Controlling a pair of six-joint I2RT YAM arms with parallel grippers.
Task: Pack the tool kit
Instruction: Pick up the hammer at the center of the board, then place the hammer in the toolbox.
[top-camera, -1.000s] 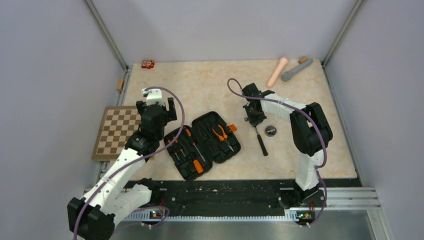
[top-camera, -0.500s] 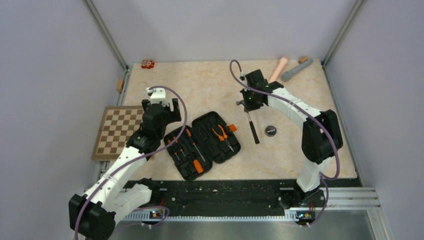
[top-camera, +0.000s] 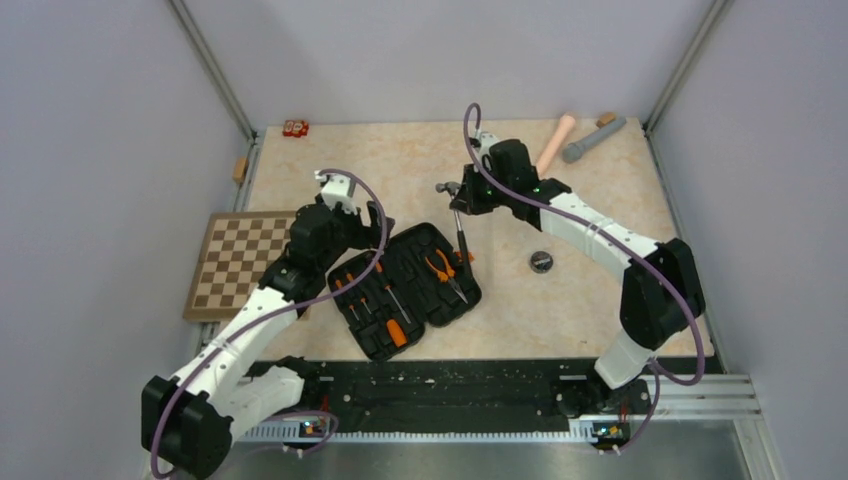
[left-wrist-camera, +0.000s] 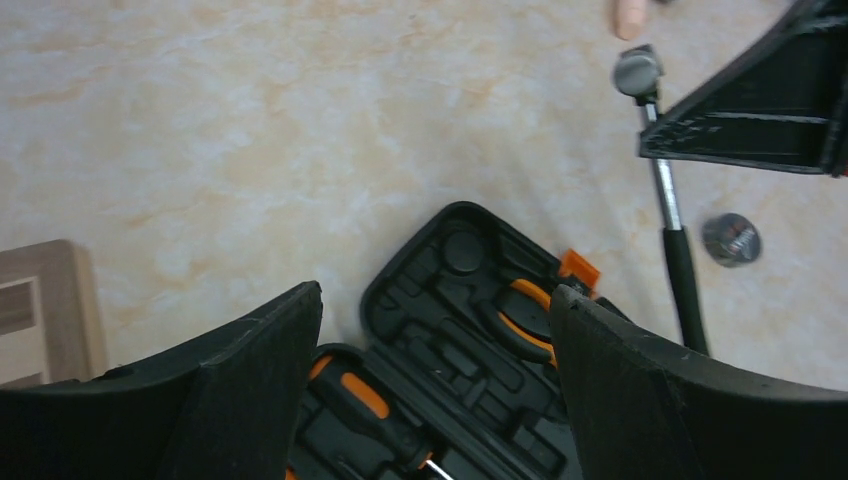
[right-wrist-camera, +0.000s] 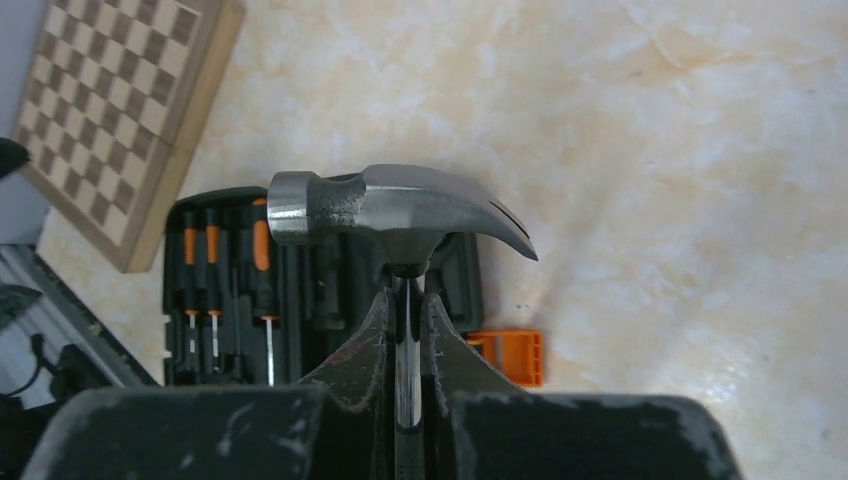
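hammer (right-wrist-camera: 390, 212) — worn metal head, matt plastic case (top-camera: 415, 248)

At the left edge of the marbled counter (top-camera: 400, 170) you have a brown chessboard (top-camera: 237, 262) lying flat, jutting out past that edge. In the far right corner a pink cylinder (top-camera: 554, 144) and a grey cylinder (top-camera: 592, 139) lie near each other, a small brown block (top-camera: 606, 119) just beside the grey one. A small red object (top-camera: 295, 128) sits at the far left corner.
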